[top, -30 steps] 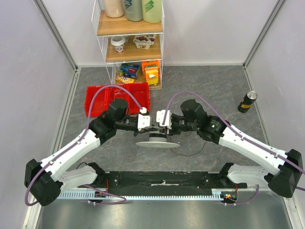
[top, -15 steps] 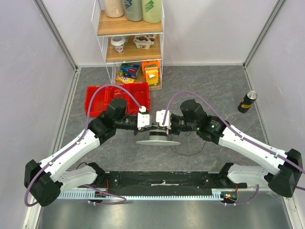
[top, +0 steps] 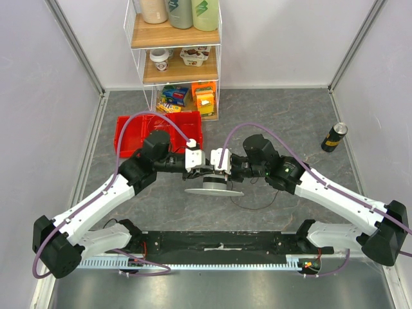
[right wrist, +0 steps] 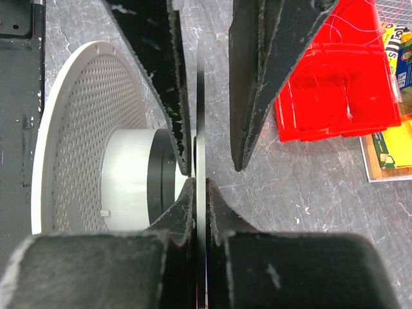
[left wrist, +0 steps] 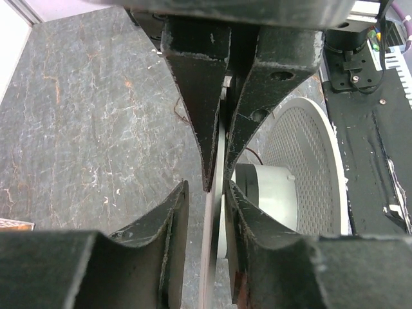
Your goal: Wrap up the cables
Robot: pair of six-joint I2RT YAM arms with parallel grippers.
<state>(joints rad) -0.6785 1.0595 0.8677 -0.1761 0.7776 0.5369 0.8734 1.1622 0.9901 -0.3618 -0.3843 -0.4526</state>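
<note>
A hair-fine dark cable (top: 257, 208) curls loose beside the round white plastic spool (top: 222, 191). The right gripper (right wrist: 199, 182) pinches its flange; the left gripper (left wrist: 206, 187) stands ajar.

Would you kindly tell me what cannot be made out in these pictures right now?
Top view: both grippers cover the back flange of the spool, so where the cable meets it is hidden.
Left wrist view: the left gripper, open, hides the lower edge of the hub.
Right wrist view: the right gripper, shut on the flange, fills the front; whether the hub's dark band is wound cable is unclear.
</note>
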